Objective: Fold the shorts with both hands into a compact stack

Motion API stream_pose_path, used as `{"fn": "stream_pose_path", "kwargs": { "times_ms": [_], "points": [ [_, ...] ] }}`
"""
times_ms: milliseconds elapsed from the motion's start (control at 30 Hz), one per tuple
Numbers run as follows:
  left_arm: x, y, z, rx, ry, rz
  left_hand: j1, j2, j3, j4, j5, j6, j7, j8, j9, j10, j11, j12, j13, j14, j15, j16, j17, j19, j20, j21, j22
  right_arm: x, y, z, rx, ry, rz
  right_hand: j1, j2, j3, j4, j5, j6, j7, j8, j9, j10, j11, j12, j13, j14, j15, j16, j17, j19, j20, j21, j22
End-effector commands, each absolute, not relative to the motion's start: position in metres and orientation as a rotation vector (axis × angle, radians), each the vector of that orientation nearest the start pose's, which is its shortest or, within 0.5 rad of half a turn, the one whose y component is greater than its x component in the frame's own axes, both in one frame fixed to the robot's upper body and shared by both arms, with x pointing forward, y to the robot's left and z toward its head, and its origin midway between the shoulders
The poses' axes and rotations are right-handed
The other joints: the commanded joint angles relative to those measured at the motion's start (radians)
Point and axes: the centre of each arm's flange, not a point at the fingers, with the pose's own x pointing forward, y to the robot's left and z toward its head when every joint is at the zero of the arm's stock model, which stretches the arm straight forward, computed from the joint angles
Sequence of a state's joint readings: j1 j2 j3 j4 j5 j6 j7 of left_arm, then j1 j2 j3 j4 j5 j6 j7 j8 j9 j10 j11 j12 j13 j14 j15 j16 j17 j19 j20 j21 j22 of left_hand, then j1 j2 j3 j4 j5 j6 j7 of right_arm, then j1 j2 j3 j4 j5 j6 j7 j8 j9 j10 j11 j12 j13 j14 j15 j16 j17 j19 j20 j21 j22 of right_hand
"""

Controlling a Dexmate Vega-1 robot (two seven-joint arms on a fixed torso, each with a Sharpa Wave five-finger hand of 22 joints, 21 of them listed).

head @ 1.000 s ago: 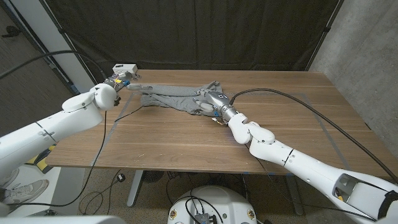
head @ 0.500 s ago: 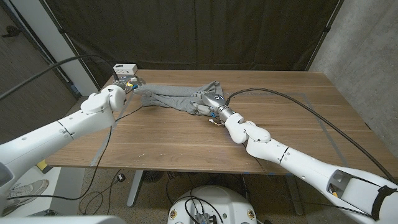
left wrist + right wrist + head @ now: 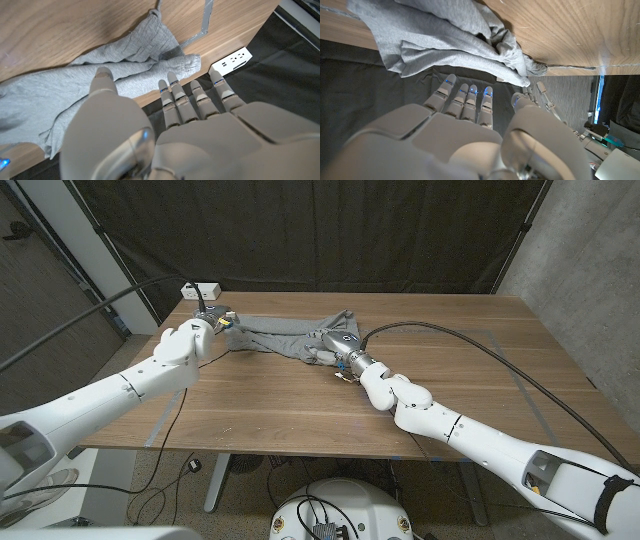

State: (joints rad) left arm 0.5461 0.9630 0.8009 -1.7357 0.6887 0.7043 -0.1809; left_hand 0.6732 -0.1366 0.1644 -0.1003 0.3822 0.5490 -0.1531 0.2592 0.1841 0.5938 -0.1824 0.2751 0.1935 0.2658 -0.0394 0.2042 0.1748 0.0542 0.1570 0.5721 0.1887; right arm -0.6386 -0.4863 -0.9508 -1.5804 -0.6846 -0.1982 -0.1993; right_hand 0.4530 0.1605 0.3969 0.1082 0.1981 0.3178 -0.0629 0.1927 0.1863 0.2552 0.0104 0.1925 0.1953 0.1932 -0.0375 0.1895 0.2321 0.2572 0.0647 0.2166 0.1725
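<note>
The grey shorts (image 3: 272,335) lie bunched in a long strip at the table's far middle, also seen in the left wrist view (image 3: 120,75) and the right wrist view (image 3: 445,35). My left hand (image 3: 212,320) hovers at the strip's left end, fingers straight and apart, thumb over the cloth, holding nothing (image 3: 165,125). My right hand (image 3: 338,344) sits at the shorts' right part near the crumpled end. Its fingers are stretched out and apart above the folds, with no cloth held (image 3: 465,115).
A white power strip (image 3: 203,288) lies at the far left table edge, just beyond my left hand (image 3: 231,61). A black cable (image 3: 450,330) runs over the table from my right wrist. Grey tape marks (image 3: 530,395) outline the work area. A dark curtain hangs behind the table.
My left arm has lowered the hand at the shorts' left end. The right hand has crept slightly farther onto the cloth.
</note>
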Motion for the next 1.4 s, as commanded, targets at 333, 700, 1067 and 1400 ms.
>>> {"fn": "stream_pose_path", "kwargs": {
  "times_ms": [333,700,1067,1400],
  "points": [
    [0.639,0.311,0.050,1.990,-0.206,0.588,0.078,0.016,-0.010,-0.023,0.005,0.128,-0.025,0.012,0.004,0.106,-0.026,-0.001,0.006,0.091,-0.118,0.023,0.001,0.053,-0.047,-0.004,0.004,0.607,-0.041,-0.050,-1.399,-0.804,0.127,-0.012,-0.001,-0.002,-0.002,-0.004,0.002,-0.006,0.001,0.002,0.001,0.001,0.004,0.002,0.015,-0.011,0.008,-0.004,-0.003,0.010,-0.004,0.003],
    [0.662,0.304,0.033,2.033,-0.126,0.532,0.105,0.044,-0.007,-0.020,0.009,0.068,-0.024,-0.031,0.003,0.087,-0.029,-0.032,0.006,0.101,-0.127,0.013,0.001,0.068,-0.053,-0.005,0.006,0.607,-0.039,-0.050,-1.409,-0.792,0.124,-0.015,-0.001,-0.001,-0.005,-0.005,0.011,-0.004,0.003,0.002,0.001,0.005,0.004,0.002,0.008,-0.009,0.006,-0.008,-0.005,0.010,-0.006,0.003],
    [0.674,0.296,0.023,2.114,-0.142,0.568,0.203,0.122,0.036,-0.036,0.026,0.169,-0.053,-0.019,0.002,0.182,-0.033,-0.036,0.005,0.146,-0.164,0.011,0.000,0.099,-0.086,-0.002,0.007,0.613,-0.041,-0.054,-1.411,-0.768,0.124,-0.018,-0.001,-0.001,-0.007,-0.005,0.015,-0.003,0.004,0.002,0.000,0.005,0.004,0.002,0.006,-0.010,0.007,-0.011,-0.006,0.011,-0.008,0.003],
    [0.679,0.290,0.018,2.178,-0.232,0.662,0.500,0.291,0.198,-0.074,-0.127,0.400,-0.060,-0.004,0.003,0.390,-0.033,-0.035,0.008,0.251,-0.191,-0.004,0.006,0.157,-0.135,0.027,0.008,0.627,-0.038,-0.054,-1.472,-0.671,0.192,-0.052,0.002,-0.012,0.013,-0.008,0.035,-0.003,0.009,0.002,-0.002,0.007,0.004,0.002,-0.001,-0.006,0.011,-0.009,-0.007,0.011,-0.011,0.004]
  ]
}}
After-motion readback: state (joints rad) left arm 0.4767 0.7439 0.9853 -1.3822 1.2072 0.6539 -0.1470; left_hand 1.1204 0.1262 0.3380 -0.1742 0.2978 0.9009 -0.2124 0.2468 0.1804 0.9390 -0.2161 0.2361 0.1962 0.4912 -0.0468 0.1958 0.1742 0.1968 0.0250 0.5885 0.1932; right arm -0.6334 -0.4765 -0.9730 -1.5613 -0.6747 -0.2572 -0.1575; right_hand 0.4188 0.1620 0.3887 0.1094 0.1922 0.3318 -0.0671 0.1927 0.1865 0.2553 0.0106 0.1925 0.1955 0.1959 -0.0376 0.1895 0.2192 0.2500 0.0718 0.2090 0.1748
